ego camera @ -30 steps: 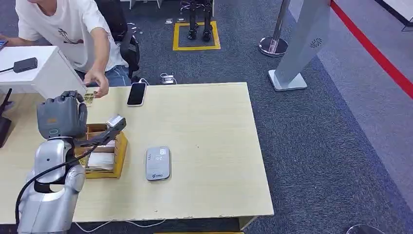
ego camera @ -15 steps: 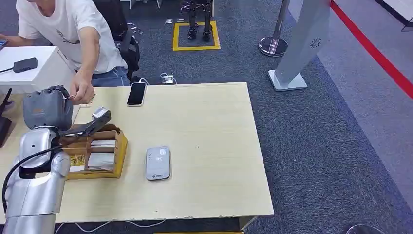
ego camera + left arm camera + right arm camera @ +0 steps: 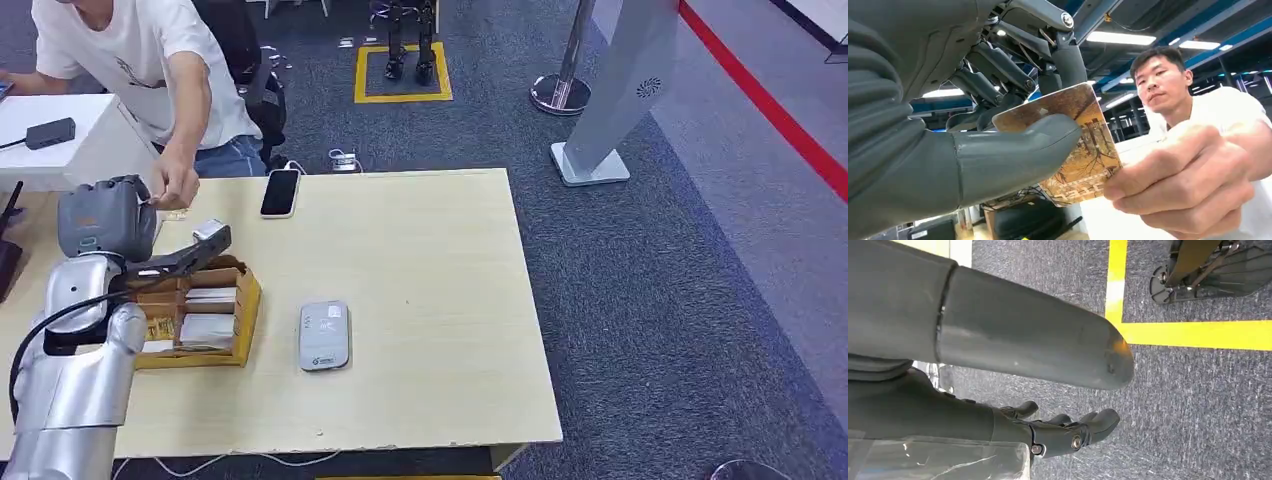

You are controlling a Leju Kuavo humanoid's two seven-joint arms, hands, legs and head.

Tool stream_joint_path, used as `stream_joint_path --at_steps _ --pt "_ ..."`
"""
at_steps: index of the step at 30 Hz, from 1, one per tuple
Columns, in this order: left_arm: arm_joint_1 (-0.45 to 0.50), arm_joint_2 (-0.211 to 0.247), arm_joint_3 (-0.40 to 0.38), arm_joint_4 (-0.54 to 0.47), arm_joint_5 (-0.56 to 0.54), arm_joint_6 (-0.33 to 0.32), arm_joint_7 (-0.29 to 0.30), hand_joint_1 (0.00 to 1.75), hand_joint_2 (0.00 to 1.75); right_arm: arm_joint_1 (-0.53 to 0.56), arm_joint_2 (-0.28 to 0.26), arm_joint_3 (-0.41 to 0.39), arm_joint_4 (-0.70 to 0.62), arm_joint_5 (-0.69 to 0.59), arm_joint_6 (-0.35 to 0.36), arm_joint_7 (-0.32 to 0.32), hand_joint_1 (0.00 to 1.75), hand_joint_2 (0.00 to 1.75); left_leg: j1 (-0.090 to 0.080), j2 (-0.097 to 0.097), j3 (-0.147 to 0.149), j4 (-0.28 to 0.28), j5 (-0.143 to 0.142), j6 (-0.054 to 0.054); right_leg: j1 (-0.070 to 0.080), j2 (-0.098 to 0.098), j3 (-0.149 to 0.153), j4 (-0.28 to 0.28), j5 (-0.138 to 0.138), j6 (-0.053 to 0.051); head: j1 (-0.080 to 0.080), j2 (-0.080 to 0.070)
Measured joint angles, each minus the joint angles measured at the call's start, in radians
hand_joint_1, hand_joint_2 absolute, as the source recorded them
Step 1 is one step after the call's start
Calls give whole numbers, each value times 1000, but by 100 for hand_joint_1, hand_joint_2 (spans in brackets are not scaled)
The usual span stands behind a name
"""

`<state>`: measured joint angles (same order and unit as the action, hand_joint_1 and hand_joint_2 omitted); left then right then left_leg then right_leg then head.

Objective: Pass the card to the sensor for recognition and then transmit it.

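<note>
The card (image 3: 1087, 150), brown and gold with a printed picture, is pinched between the thumb and fingers of my left hand (image 3: 998, 150). A person's hand (image 3: 1188, 185) grips the card's free end. In the head view my left hand (image 3: 105, 218) is raised over the table's far left corner, and the person's hand (image 3: 175, 188) meets it there. The grey sensor (image 3: 325, 335) lies flat on the table, well to the right of my left hand. My right hand (image 3: 1023, 347) hangs over the carpet, fingers apart and holding nothing.
A yellow cardboard box (image 3: 245, 310) holding several cards sits under my left forearm. A black phone (image 3: 281, 192) lies at the table's far edge. The person sits behind the far left corner beside a white desk (image 3: 90, 150). The wooden table (image 3: 430, 300) is bare to the right.
My left hand has carried the card back and to the left, toward the person. The person's hand has come in and taken hold of the card's free end.
</note>
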<state>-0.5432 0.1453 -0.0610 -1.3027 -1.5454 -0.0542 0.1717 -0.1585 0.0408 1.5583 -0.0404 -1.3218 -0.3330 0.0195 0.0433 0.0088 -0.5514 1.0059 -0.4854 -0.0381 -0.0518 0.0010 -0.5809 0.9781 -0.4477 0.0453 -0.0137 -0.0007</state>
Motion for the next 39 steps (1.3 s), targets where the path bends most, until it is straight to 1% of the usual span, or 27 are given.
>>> stream_joint_path --at_steps 22,32,34,36,39 --pt "-3 0 0 0 0 3 7 0 175 0 0 0 0 0 0 0 0 0 0 0 0 0 0 0 0 0 0 0 0 0 0 0" --pt "-3 0 0 -4 0 3 -8 0 175 0 0 0 0 -5 1 0 0 0 0 0 0 0 0 0 0 0 0 0 0 0 0 0" --pt "-3 -1 0 -11 0 1 -21 0 175 0 0 0 0 -8 1 0 0 0 0 0 0 0 0 0 0 0 0 0 0 0 0 0" --pt "-3 -11 0 -21 0 -14 -57 0 175 0 0 0 0 -16 1 -2 0 0 0 0 0 0 0 0 0 0 0 0 0 0 0 0" --pt "0 -44 0 -39 5 -60 -152 0 175 0 0 0 0 -30 1 -3 0 0 0 -1 0 0 0 0 0 -1 1 0 0 0 0 0"
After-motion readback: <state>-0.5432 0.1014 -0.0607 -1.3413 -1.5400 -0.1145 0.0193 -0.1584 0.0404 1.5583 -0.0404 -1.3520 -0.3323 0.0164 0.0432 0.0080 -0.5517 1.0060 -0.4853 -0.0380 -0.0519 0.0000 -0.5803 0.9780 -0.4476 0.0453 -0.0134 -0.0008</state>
